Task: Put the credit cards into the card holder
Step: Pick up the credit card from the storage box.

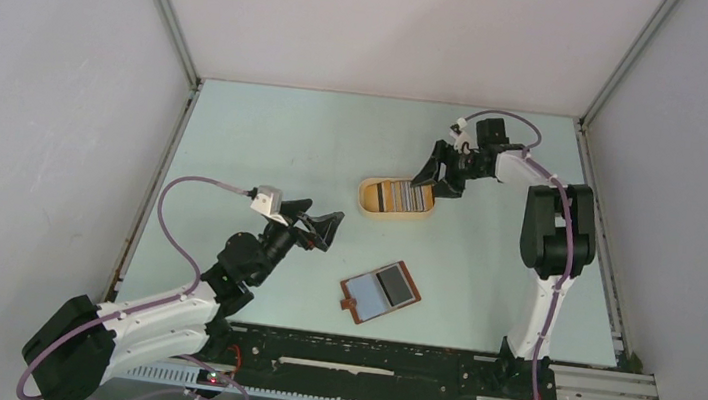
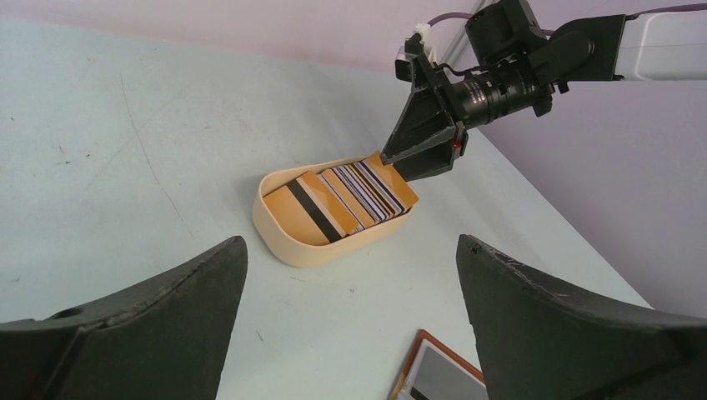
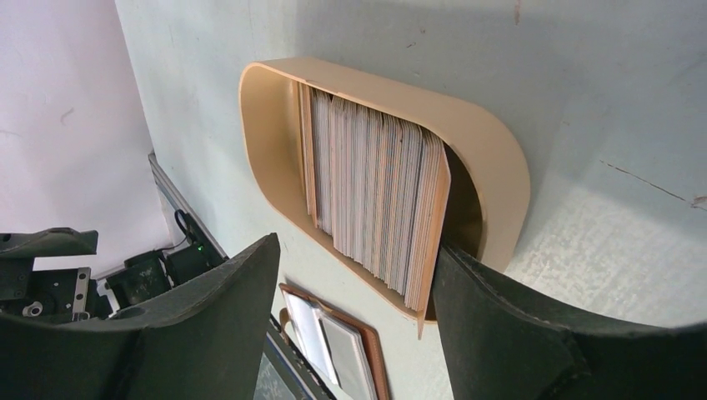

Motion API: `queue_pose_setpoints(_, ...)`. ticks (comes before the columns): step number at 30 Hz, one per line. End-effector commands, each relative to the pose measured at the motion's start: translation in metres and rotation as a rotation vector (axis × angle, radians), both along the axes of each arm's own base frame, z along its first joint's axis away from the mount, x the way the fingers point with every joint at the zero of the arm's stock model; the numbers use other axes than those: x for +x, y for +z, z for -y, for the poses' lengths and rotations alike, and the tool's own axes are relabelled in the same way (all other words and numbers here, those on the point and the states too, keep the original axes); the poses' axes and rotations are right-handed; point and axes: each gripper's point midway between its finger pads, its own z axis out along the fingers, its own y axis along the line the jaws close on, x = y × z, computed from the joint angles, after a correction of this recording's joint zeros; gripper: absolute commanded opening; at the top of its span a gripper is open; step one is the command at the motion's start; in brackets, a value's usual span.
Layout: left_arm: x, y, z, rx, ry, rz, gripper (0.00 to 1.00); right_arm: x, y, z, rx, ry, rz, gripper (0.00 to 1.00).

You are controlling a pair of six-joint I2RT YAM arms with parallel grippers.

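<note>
Top external, left to right: left pincer spread wide and empty, hanging above the counter. Just right of it, card holder lying open and flat near the front. Further back, credit cards standing in a row inside the tan tray. Right pincer down at the tray's right end, jaws apart astride the end cards, nothing clamped yet. Step in hand: picking a card. Next, probably: pinch one card only, lift straight, carry to the holder.
</note>
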Motion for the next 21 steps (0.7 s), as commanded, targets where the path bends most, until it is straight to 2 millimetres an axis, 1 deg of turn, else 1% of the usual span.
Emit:
queue_pose_setpoints(1,-0.001,0.005,-0.004,-0.031,0.009,0.024,1.0,0.001,0.004,0.003,0.014,0.008,0.012,0.73)
queue_pose_setpoints(10,-0.001,0.005,-0.004,-0.032,0.009,0.024,1.0,0.004,-0.001,0.009,-0.02,-0.011,0.012,0.62)
queue_pose_setpoints(13,-0.001,0.005,-0.004,-0.031,0.009,0.024,1.0,0.005,-0.006,0.012,-0.042,-0.021,0.011,0.55)
queue_pose_setpoints(15,-0.001,0.005,-0.004,-0.032,0.009,0.024,1.0,0.006,-0.009,0.016,-0.069,-0.029,0.01,0.52)
queue_pose_setpoints(21,-0.001,0.005,-0.004,-0.033,0.01,0.025,1.0,0.009,-0.017,0.023,-0.133,-0.045,0.014,0.39)
